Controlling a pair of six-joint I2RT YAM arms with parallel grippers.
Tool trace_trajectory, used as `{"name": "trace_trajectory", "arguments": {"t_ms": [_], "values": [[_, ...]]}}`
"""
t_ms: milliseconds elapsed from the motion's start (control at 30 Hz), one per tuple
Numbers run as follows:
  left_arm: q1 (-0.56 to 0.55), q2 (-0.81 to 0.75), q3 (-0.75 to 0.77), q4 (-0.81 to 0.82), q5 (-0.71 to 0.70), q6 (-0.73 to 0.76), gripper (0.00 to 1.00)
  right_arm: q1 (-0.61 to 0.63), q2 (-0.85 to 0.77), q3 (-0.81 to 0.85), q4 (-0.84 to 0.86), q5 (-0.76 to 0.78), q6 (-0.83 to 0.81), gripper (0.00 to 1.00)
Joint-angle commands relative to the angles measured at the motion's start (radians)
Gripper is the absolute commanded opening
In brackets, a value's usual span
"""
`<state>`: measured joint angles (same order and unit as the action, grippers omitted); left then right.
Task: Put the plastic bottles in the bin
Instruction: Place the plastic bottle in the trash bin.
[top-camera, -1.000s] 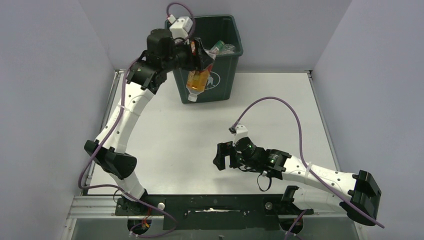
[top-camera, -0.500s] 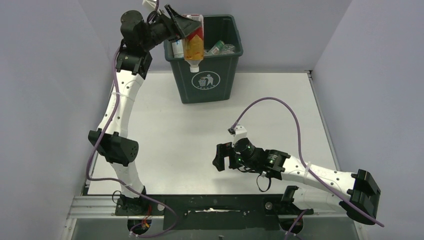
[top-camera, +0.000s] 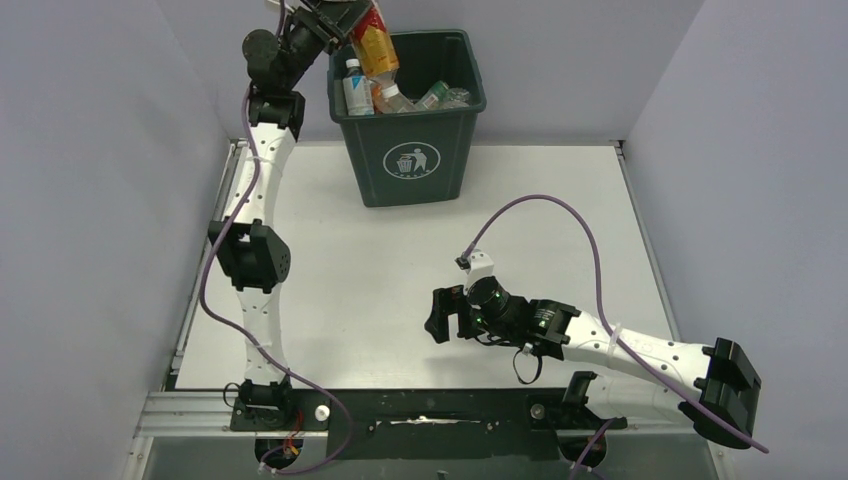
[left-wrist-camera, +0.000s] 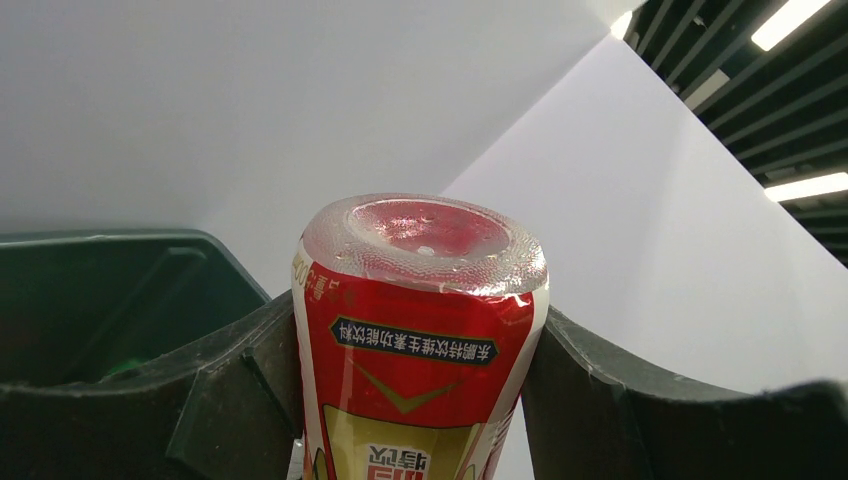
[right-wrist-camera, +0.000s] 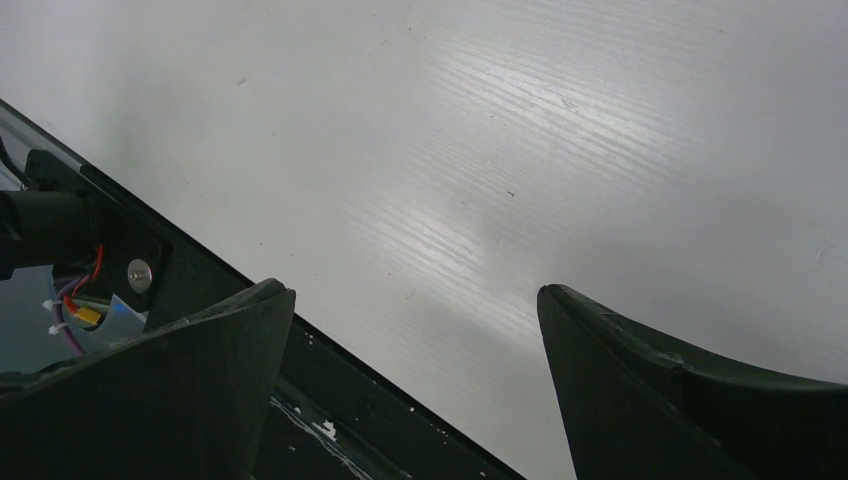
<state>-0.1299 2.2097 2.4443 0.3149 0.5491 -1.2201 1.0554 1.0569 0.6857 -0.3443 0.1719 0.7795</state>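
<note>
We are clamping a red-labelled bottle (left-wrist-camera: 420, 340) in the left gripper (top-camera: 350, 20), Chinese characters crossing a dark band on its label, above the bin (top-camera: 415, 165) at top centre. Inside the bin, other bottles (top-camera: 356, 88) are lying; a white litter symbol is showing on its front. Lower right, our right gripper (top-camera: 447, 313) is hovering, jaws apart, over the table (top-camera: 330, 260).

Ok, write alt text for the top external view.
The left gripper holds a red-labelled bottle over the dark green bin, which has other bottles inside. The right gripper hangs open and empty above the white table.
</note>
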Motion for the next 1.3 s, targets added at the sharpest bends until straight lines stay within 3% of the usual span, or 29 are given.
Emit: {"name": "trace_trajectory", "arguments": {"t_ms": [0,467,600,633,700,967,1267], "values": [[0.005,0.032,0.066,0.136,-0.076,-0.013,0.49,0.002,-0.002,0.011,0.03,0.018,0.004,0.98],[0.003,0.117,0.041,0.112,-0.165,0.154,0.55,-0.015,-0.011,-0.003,0.017,0.016,0.006,0.98],[-0.005,0.132,0.048,0.009,-0.149,0.234,0.71,-0.024,-0.011,0.003,0.006,0.018,0.001,0.98],[-0.005,0.133,0.045,-0.012,-0.14,0.247,0.81,-0.027,-0.01,0.005,0.004,0.017,-0.002,0.98],[-0.007,0.127,0.022,-0.039,-0.123,0.275,0.84,-0.032,-0.001,0.012,0.002,0.015,-0.007,0.98],[-0.016,0.072,0.001,-0.212,-0.088,0.425,0.91,-0.035,0.05,0.052,0.002,0.003,-0.017,0.98],[-0.02,-0.135,-0.071,-0.419,-0.101,0.551,0.95,-0.036,0.054,0.128,-0.055,0.041,-0.052,0.98]]}}
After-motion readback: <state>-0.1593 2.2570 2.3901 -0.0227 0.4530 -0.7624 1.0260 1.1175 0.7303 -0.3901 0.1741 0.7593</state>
